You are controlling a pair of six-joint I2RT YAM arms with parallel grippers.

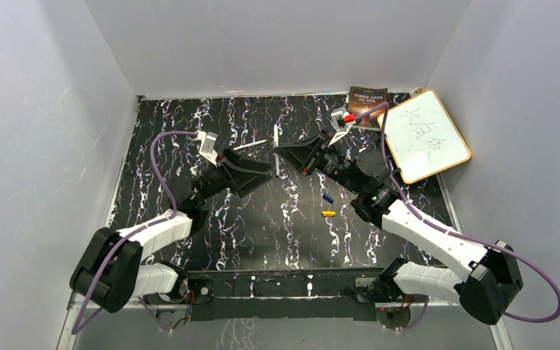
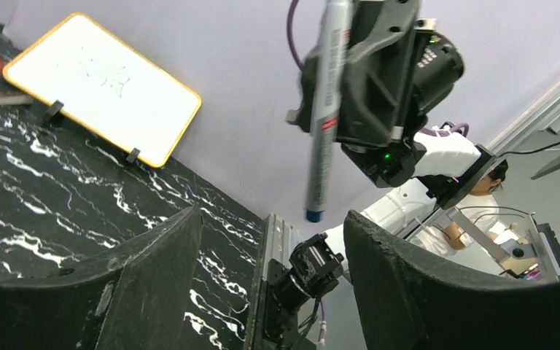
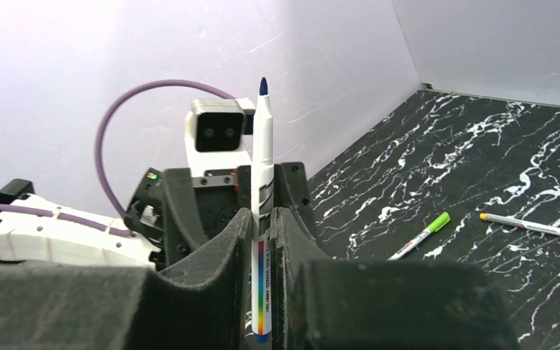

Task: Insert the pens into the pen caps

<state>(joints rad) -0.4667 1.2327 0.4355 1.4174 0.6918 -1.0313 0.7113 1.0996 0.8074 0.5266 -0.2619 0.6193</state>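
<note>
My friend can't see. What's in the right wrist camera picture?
The right pincer is shut on a white pen with a blue tip, pointing straight up in view. Behind it the left arm faces this way, and on the black marbled table to the right lie a green-ended pen and a white pen with an orange tip.

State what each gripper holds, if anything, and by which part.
The right gripper clamps the blue-tipped pen by the rear half of its barrel, leaving the tip free. The left gripper is open and holds nothing.
</note>
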